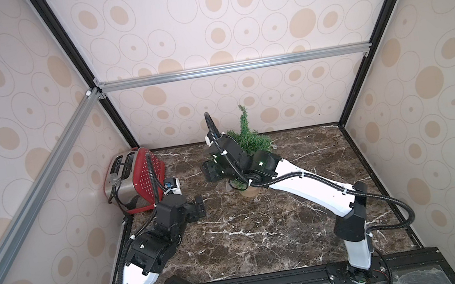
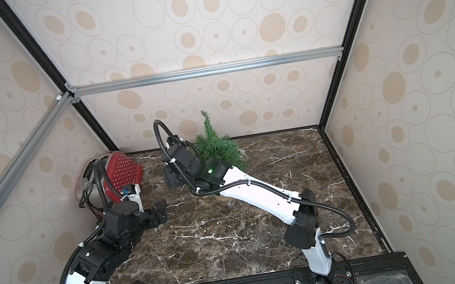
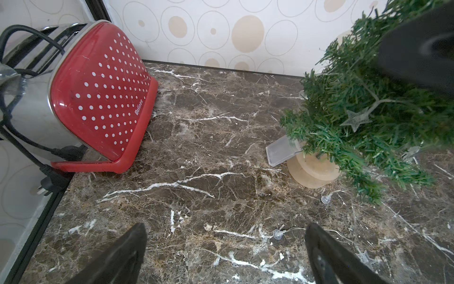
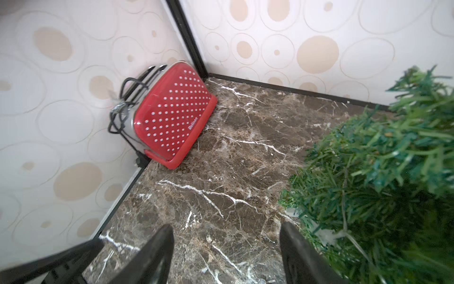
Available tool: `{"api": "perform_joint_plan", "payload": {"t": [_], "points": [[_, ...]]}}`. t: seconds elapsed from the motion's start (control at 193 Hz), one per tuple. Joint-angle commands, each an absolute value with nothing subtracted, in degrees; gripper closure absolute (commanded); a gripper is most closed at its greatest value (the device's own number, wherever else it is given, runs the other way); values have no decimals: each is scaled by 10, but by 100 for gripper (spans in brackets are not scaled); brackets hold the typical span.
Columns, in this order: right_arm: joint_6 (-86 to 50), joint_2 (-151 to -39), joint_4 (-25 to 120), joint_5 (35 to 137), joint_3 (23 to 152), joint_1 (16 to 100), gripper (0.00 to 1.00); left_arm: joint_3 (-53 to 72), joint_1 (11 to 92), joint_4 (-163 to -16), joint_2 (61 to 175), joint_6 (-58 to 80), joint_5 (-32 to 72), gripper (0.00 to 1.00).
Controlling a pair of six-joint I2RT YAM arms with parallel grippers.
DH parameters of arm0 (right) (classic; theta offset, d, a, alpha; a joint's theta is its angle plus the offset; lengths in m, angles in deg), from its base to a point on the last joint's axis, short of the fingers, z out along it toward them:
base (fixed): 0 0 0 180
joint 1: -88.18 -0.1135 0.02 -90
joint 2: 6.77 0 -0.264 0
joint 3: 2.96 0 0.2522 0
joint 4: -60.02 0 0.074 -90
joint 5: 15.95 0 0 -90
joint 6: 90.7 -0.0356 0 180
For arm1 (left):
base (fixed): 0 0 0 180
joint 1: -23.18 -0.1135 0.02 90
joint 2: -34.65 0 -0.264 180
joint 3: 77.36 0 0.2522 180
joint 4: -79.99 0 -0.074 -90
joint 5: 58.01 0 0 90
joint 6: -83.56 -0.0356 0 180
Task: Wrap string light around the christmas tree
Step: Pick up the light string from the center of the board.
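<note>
The string light, a hair-thin, nearly invisible wire strung with small clear ball and star bulbs, lies partly slack on the dark brown white-veined marble tabletop. One ball bulb sits nearest, just ahead of the left gripper, whose black jaws stand wide apart with nothing between them. Farther on a second ball bulb lies near the tan cylindrical base of the small green artificial christmas tree. The light's clear rectangular battery box appears to lean tilted against that base. Higher up, a clear star bulb already hangs among the drooping branches. The right gripper hovers just beside the foliage with its jaws apart and empty. In the far corner stands a red white-dotted toaster with steel sides, well apart from the tree. The wire will likely handle as limp and almost weightless, prone to slip from the pads and snag on needles. A bulb probably offers the surest hold, taken lightly. The tree looks light enough that a hard tug could tip it.
</note>
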State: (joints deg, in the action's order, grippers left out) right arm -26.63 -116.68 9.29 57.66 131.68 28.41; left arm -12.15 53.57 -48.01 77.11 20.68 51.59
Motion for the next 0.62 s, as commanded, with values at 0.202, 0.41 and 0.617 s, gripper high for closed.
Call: {"api": "perform_joint_plan", "payload": {"t": [0.202,0.41,0.617], "points": [[-106,-907,144,654,995,263,31,-119,538,-476,771,193,499,1],[-93,-853,151,642,790,260,36,-142,538,-491,784,196,424,4],[-147,-916,229,604,689,271,37,-160,539,-505,801,199,354,6]]}}
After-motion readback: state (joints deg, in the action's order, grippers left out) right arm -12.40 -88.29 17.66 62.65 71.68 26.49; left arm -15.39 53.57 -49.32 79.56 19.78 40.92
